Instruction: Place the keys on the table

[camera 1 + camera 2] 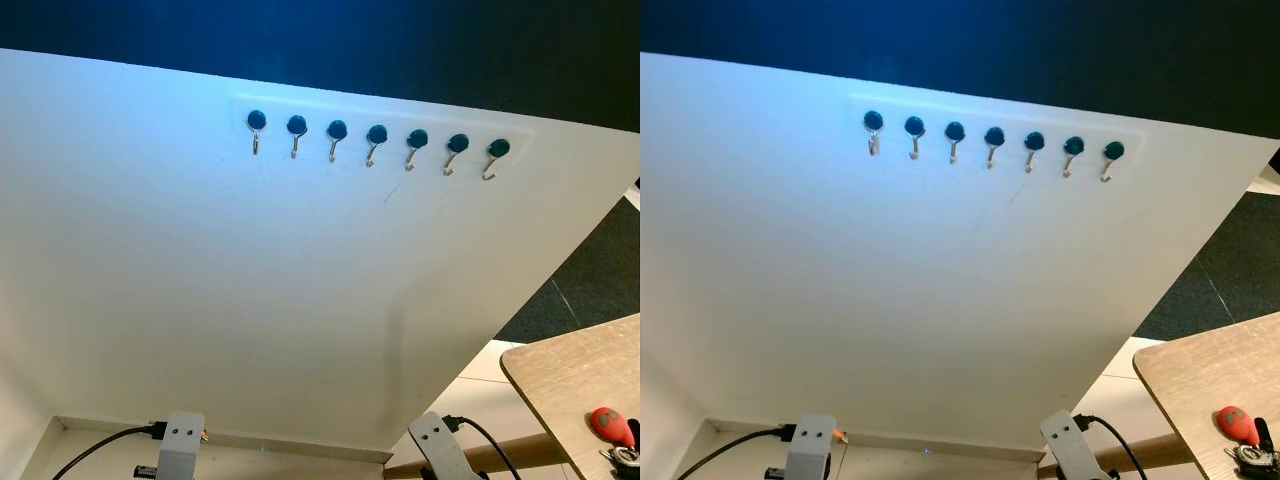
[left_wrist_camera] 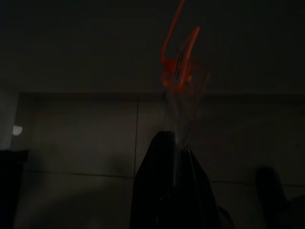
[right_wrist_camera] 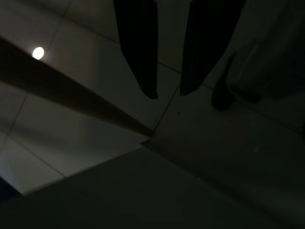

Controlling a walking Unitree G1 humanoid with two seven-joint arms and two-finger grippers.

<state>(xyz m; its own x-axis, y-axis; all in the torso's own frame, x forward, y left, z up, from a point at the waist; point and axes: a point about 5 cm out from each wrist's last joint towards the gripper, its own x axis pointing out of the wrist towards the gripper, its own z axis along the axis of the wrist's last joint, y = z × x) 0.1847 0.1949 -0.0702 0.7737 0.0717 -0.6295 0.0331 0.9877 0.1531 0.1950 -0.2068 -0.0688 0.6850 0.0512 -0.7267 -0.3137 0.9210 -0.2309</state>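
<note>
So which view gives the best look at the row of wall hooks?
The left eye view: all seven hooks sit clear of the frame edges, their metal curves sharp against the white wall. The right eye view shows the same row, slightly paler. The two dark wrist views look at the floor instead.

White wall (image 1: 300,300) blocks ahead; table (image 1: 570,375) right.

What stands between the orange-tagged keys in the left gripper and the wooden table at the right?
The robot's own right gripper. The left gripper holds the keys low over the tiled floor; the table lies to the robot's right, already bearing a red-tagged bunch.
</note>
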